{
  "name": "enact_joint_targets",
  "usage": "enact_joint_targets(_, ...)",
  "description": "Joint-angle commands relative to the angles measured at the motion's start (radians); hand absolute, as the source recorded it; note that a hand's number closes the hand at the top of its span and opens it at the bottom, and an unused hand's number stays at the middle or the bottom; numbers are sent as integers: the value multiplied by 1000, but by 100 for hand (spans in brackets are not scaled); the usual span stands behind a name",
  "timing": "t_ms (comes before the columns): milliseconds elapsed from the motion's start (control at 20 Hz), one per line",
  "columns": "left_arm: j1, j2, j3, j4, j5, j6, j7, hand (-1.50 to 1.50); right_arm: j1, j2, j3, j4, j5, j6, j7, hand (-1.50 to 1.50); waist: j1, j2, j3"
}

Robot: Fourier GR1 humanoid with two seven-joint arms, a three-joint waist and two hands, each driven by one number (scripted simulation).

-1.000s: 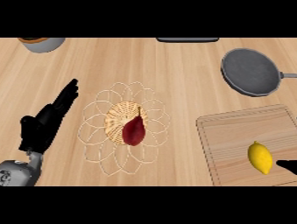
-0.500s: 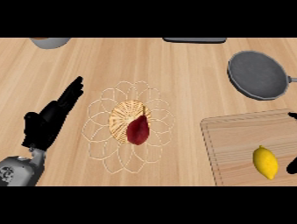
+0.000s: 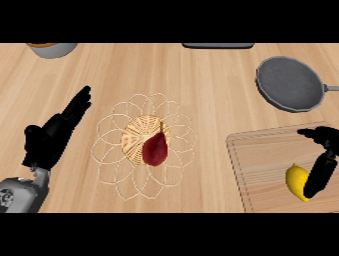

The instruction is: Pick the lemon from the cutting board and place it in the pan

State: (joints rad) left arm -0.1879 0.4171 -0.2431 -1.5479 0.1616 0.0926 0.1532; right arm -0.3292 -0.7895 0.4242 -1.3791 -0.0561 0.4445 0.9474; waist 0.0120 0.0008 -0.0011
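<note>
Desk (image 3: pixel 201 85) of pale wood fills the head view and carries everything else. Cutting board (image 3: pixel 275 160), lower right, bears the lemon (image 3: pixel 297 181) near its middle. Wire trivet (image 3: pixel 144 145), flower-shaped, lies at centre with a dark red, pointed vegetable (image 3: pixel 156 149) on its woven middle. Pan (image 3: pixel 290 83), grey and round, sits beyond the board toward the upper right, handle pointing right, well apart from the lemon. A grey bowl (image 3: pixel 52 48) and a dark flat object (image 3: pixel 218 45) are cut off by the top edge.

Left hand (image 3: pixel 52 136) rests released at the left, fingers straight, holding nothing. Right hand (image 3: pixel 327 156) hangs over the board with fingers spread; the thumb reaches down just beside the lemon's right flank, the fingers apart above, and nothing is yet enclosed.

Step in hand, as judged: closing on the lemon. To do it well, the hand should settle so thumb and fingers stand on opposite sides of the fruit's short axis before curling, since a push from one side alone would likely roll the lemon across the board. The lift should clear the board's edge before travel toward the pan.
</note>
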Motion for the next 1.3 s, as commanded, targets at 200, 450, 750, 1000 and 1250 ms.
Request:
enact_joint_targets(200, 39, -22, 28, 20, -32, -41, -35, 0, -22, 49, 3, 25, 62, 64, 122, -150, -10, -1, 1)
enact_joint_targets(450, 35, -56, 17, 32, -57, -39, -37, 0, -36, 106, 57, 65, 135, 38, 152, -150, -7, 0, 1)
enact_joint_targets(750, 71, -34, 52, -83, -53, -60, 28, 0, -10, 203, 85, 91, 216, -15, 156, -150, -1, -1, 1)
enact_joint_targets(1000, 65, -100, 48, -66, -115, -41, 20, 0, 54, 211, 34, 58, 289, -13, 118, -150, -10, -2, 1)
enact_joint_targets(1250, 68, -106, 94, -58, -105, -87, 41, 0, 101, 183, -24, 106, 301, 73, -9, -150, -10, -1, 1)
